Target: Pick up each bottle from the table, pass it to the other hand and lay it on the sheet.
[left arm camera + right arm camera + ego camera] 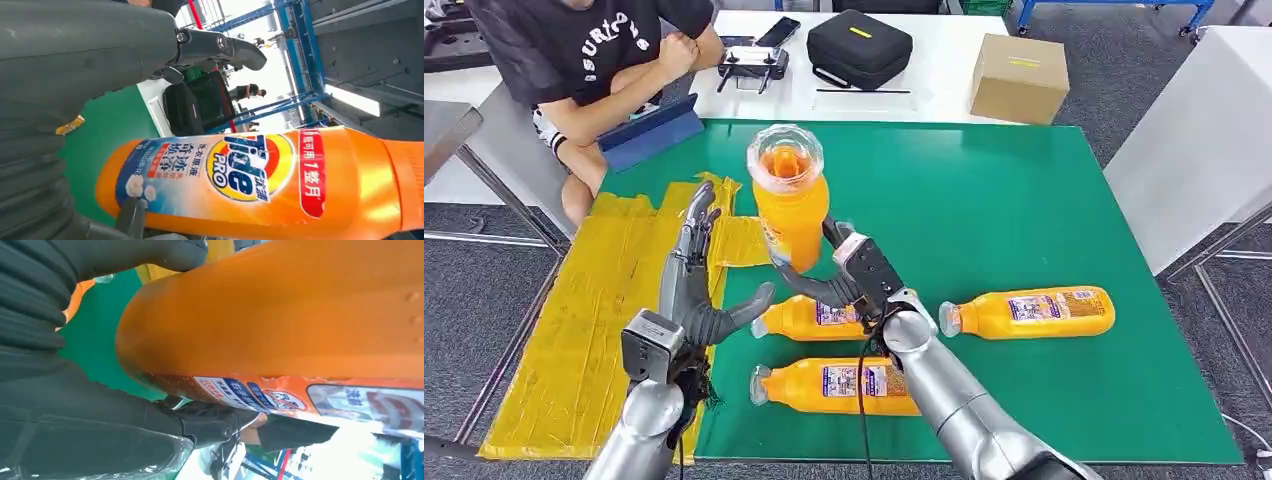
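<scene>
Tide Pro detergent bottle (791, 205), orange with a clear cap, stands upright in the air above the green table (1024, 200); no contents level can be read through its opaque body. Right hand (849, 275) grasps it low on the body, thumb and fingers wrapped around the base, forearm rising from below. Left hand (699, 290) is released: fingers extended and upright, thumb spread toward the bottle, palm facing it, just beside the bottle. Whether its palm touches the bottle cannot be told. In the left wrist view the label (220, 167) faces that hand at close range.

Three more orange bottles lie on their sides on the table beneath and beyond the right arm: one (809, 318) directly under the right hand, one (834, 385) nearer the robot, one (1029, 312) well out on the right arm's outer side. Yellow sheet (584, 330) lies under and outward of the left hand.
</scene>
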`<state>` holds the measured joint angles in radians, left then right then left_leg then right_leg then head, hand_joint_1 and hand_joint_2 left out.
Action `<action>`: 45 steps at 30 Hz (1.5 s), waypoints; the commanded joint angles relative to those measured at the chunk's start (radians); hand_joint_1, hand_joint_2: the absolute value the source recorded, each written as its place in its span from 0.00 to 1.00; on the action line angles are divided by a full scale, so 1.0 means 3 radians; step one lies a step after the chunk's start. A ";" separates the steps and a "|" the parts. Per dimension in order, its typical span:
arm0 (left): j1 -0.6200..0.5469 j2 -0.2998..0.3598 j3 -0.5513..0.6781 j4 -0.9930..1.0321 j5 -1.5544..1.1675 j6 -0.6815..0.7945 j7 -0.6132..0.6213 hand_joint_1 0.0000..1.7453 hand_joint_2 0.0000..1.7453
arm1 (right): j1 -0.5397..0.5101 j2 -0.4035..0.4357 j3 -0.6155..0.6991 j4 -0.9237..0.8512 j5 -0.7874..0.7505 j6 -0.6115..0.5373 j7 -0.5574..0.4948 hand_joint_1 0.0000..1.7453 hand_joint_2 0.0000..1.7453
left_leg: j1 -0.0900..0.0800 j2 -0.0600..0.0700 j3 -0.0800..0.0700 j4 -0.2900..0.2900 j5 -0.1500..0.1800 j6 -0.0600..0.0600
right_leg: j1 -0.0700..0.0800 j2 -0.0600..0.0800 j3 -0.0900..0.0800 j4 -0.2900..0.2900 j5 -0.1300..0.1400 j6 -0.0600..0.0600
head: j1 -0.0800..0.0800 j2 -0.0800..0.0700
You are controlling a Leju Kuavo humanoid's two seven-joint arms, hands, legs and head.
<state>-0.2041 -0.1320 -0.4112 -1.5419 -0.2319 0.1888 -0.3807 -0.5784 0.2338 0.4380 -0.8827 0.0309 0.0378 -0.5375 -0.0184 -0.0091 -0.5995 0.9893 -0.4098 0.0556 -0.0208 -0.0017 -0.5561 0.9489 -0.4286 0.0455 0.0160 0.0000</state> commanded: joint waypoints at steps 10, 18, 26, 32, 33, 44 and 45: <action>-0.0402 0.0215 0.0003 0.0664 0.0158 -0.0749 0.0599 0.00 1.00 | -0.0400 0.0231 0.0473 0.1095 0.0342 -0.0297 -0.0047 1.00 1.00 | 0.0003 0.0003 0.0009 -0.0002 -0.0001 -0.0011 | 0.0002 0.0001 0.0007 -0.0001 -0.0001 -0.0007 | -0.0003 0.0000; -0.0694 0.0175 -0.0044 0.1024 0.0270 -0.1103 0.0758 0.00 1.00 | -0.0383 0.0244 0.0460 0.1004 0.0350 -0.0342 -0.0026 1.00 1.00 | 0.0004 -0.0003 0.0004 0.0001 0.0002 -0.0011 | 0.0003 -0.0004 0.0005 0.0001 -0.0001 -0.0008 | 0.0000 0.0000; -0.0760 0.0156 -0.0031 0.1149 0.0421 -0.1220 0.0826 0.00 1.00 | -0.0367 0.0282 0.0508 0.0972 0.0413 -0.0416 -0.0010 1.00 1.00 | 0.0003 0.0003 0.0004 0.0000 0.0002 -0.0006 | 0.0002 0.0002 0.0003 0.0001 0.0000 -0.0006 | -0.0001 0.0000; -0.0759 0.0157 -0.0031 0.1150 0.0421 -0.1220 0.0826 0.00 1.00 | -0.0367 0.0276 0.0507 0.0973 0.0412 -0.0414 -0.0011 1.00 1.00 | 0.0003 0.0003 0.0004 0.0000 0.0002 -0.0007 | 0.0002 0.0002 0.0003 0.0001 0.0000 -0.0006 | -0.0001 0.0000; -0.0759 0.0157 -0.0031 0.1150 0.0421 -0.1220 0.0826 0.00 1.00 | -0.0367 0.0276 0.0507 0.0973 0.0412 -0.0414 -0.0011 1.00 1.00 | 0.0003 0.0004 0.0009 0.0001 -0.0001 -0.0011 | 0.0002 0.0002 0.0008 0.0002 -0.0003 -0.0009 | 0.0000 0.0000; -0.0839 0.0149 0.0021 0.1186 0.0911 -0.1437 0.0838 0.00 1.00 | -0.0384 0.0295 0.0678 0.0933 0.0628 -0.0559 0.0009 1.00 1.00 | 0.0004 0.0003 0.0003 0.0002 0.0001 -0.0008 | 0.0003 0.0002 0.0002 0.0003 -0.0001 -0.0007 | -0.0001 0.0000; -0.0856 0.0139 0.0053 0.1173 0.0991 -0.1448 0.0835 0.00 1.00 | -0.0398 0.0305 0.0686 0.0941 0.0640 -0.0559 0.0020 1.00 1.00 | 0.0005 0.0004 0.0004 0.0004 -0.0001 -0.0011 | 0.0004 0.0002 0.0004 0.0005 -0.0002 -0.0009 | 0.0000 0.0000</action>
<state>-0.3959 -0.1019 -0.3822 -1.2695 -0.0093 -0.2189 -0.1385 -0.6287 0.3056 0.5516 -0.6378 0.1945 -0.1201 -0.5360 -0.0178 -0.0091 -0.5996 0.9894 -0.4089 0.0562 -0.0205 -0.0018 -0.5562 0.9492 -0.4282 0.0453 0.0160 0.0000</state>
